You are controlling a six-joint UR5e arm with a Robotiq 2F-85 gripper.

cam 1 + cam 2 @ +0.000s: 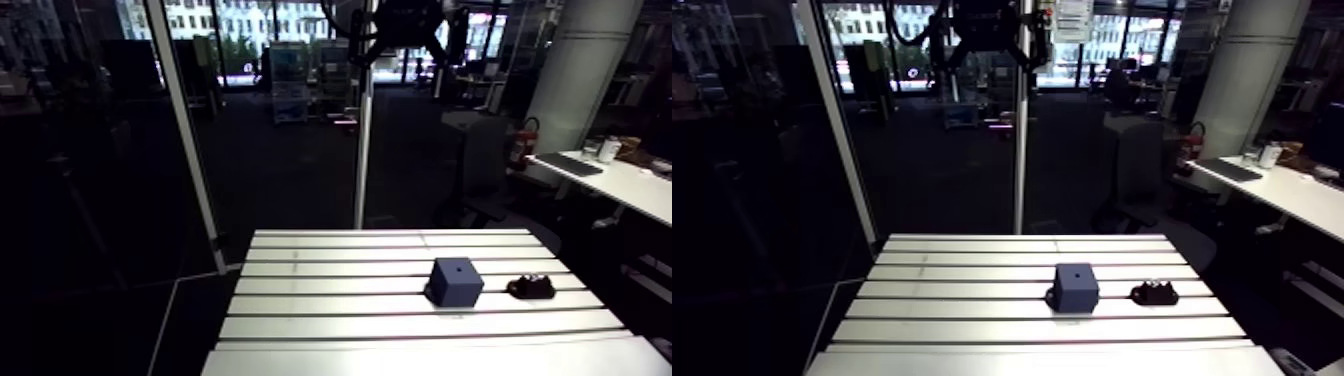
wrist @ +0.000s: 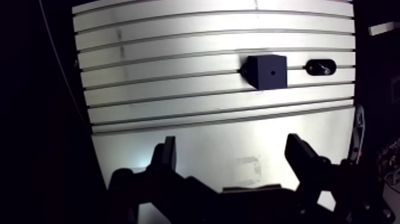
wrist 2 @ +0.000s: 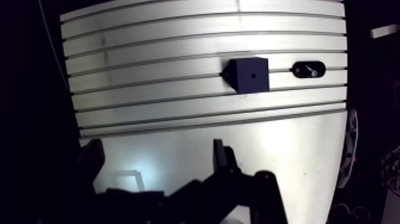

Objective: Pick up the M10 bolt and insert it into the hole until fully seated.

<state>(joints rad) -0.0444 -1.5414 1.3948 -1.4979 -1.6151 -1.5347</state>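
**Pick not begun: claw wide open and empty, bolt well ahead in its cradle**

Arm view, read left to right. The left half of the slotted table (image 1: pixel 330 300) carries nothing. Right of centre sits a dark blue block (image 1: pixel 456 281) with a small hole (image 1: pixel 458 268) in its top face. Just beside it on the right, and apart from it, is a low black cradle (image 1: pixel 530 287). The M10 bolt (image 2: pixel 325 68) rests in that cradle. In the wrist view it shows only as a pale glint in the dark oval.

Gripper (image 2: pixel 232 146), wrist view: both fingers (image 2: pixel 166 156) are spread wide with nothing between them, over bare table.

Key relation: the bolt lies well ahead of the gripper. The block is ahead, roughly in line with one finger, and the cradle is just past the block on its outer side.

- The cradle's oval runs along the table slots, parallel to the line across the two fingertips.
- The bolt's own long axis is too small to read; I cannot tell whether it lies flat or stands.

Judgement: the coming move is forward and sideways past the block, then down. Whether the wrist needs turning depends on the bolt's axis, so check that closer in.
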